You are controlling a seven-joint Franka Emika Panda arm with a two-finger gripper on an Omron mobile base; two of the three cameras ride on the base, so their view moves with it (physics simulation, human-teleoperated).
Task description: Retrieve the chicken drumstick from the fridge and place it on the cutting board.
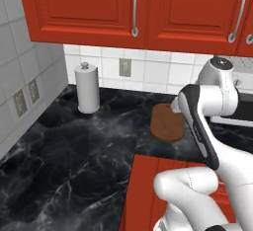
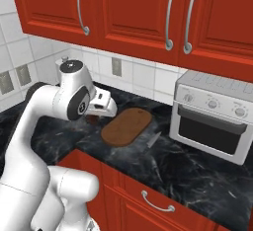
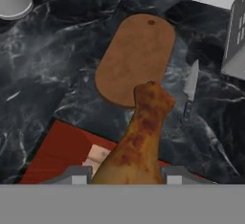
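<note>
The fetching part looks done: the drumstick [image 3: 139, 141] is out of the fridge and in the gripper [image 3: 127, 175], whose 2 fingers are closed on its thick end, the bony end sticking out ahead of them. In the hand view it hangs above the counter [image 3: 57, 89], over the front edge, with its far tip just overlapping the near end of the board [image 3: 136, 58]. So it is carried, not yet set down.

The board lies on the counter between the paper towel roll [image 1: 87, 88] at the back left and the toaster oven [image 2: 215, 116] on the right. A knife [image 3: 190, 82] lies just beside the board's right edge, apart from it.

From the right base view the gripper [image 2: 96, 114] sits just left of the board [image 2: 127, 126], near its front corner. What is left, as I judge it: move forward over the board's middle, lower, and let go. The knife is close enough that the release should stay toward the board's centre.
</note>
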